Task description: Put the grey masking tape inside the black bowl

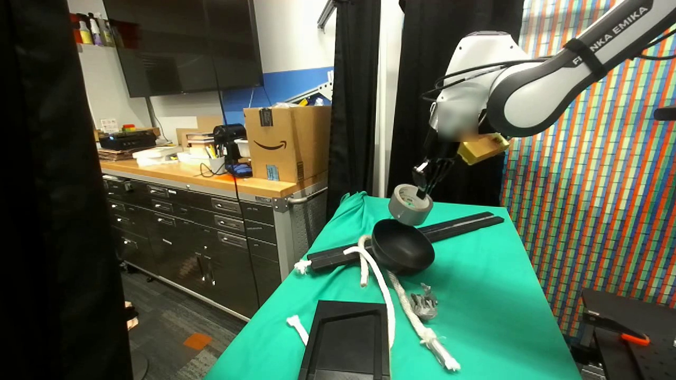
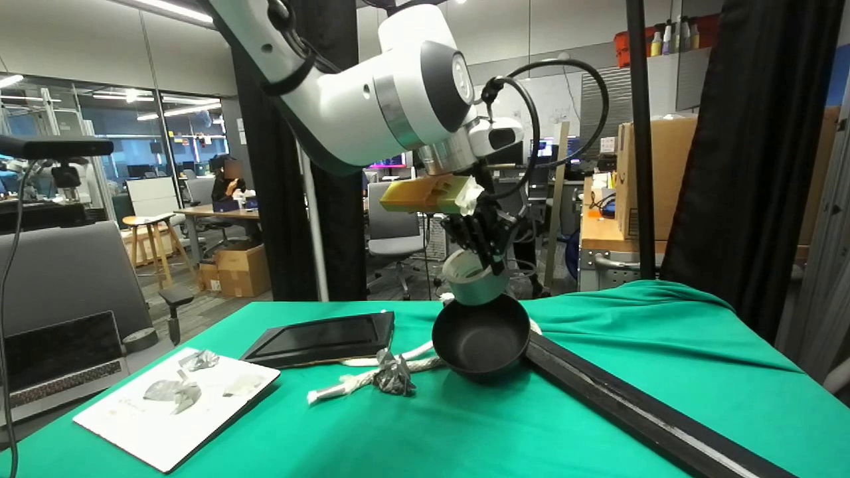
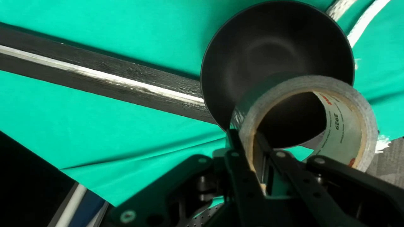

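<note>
The grey masking tape [image 1: 410,215] is a thick ring held in the air, tilted, above the far rim of the black bowl [image 1: 398,250]. Both show in the other exterior picture too, the tape [image 2: 479,291] over the bowl [image 2: 481,340]. My gripper [image 1: 421,192], also seen there [image 2: 493,264], is shut on the tape's wall. In the wrist view my gripper [image 3: 246,136] has one finger outside the ring and one inside its hollow. There the tape [image 3: 307,82] overlaps part of the bowl [image 3: 271,47]. The bowl's visible inside holds nothing. It looks tilted on the green cloth.
A long black stick [image 2: 617,392] passes beneath or behind the bowl. White cord [image 1: 388,295], a crumpled grey wad [image 1: 424,303] and a flat black rectangular device [image 1: 346,338] lie beside it. A white board [image 2: 166,418] with grey scraps lies at the table's edge.
</note>
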Tool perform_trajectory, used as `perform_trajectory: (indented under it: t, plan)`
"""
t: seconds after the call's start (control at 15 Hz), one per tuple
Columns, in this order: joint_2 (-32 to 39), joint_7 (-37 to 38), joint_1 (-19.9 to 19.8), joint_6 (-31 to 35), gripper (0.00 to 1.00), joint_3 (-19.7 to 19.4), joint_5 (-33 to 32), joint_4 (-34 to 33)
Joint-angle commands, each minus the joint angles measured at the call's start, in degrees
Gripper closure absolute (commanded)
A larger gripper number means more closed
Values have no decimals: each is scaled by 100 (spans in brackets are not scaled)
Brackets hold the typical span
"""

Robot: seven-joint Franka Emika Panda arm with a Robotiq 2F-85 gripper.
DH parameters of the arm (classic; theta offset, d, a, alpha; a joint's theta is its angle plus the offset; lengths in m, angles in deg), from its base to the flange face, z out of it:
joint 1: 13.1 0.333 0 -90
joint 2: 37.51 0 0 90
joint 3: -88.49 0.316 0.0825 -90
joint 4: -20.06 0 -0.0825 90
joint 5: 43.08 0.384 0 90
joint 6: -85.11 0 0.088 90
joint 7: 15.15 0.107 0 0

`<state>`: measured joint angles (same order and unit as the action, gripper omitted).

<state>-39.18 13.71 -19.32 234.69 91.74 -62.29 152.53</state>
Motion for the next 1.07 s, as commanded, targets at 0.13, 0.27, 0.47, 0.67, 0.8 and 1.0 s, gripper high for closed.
perform_trajectory:
  t: [0.13, 0.27, 0.47, 0.67, 0.8, 1.0]
  plan:
    - [480, 230, 237, 102, 89, -206, -191, -397]
    - [579, 254, 317, 11, 60, -261, -164, -485]
    - [663, 261, 408, -19, 40, -340, -127, -581]
    - [703, 321, 487, -151, 17, -407, -143, -664]
    - [614, 118, 484, -30, 27, -422, -1, -461]
    - [623, 134, 498, -65, 17, -429, -3, -481]
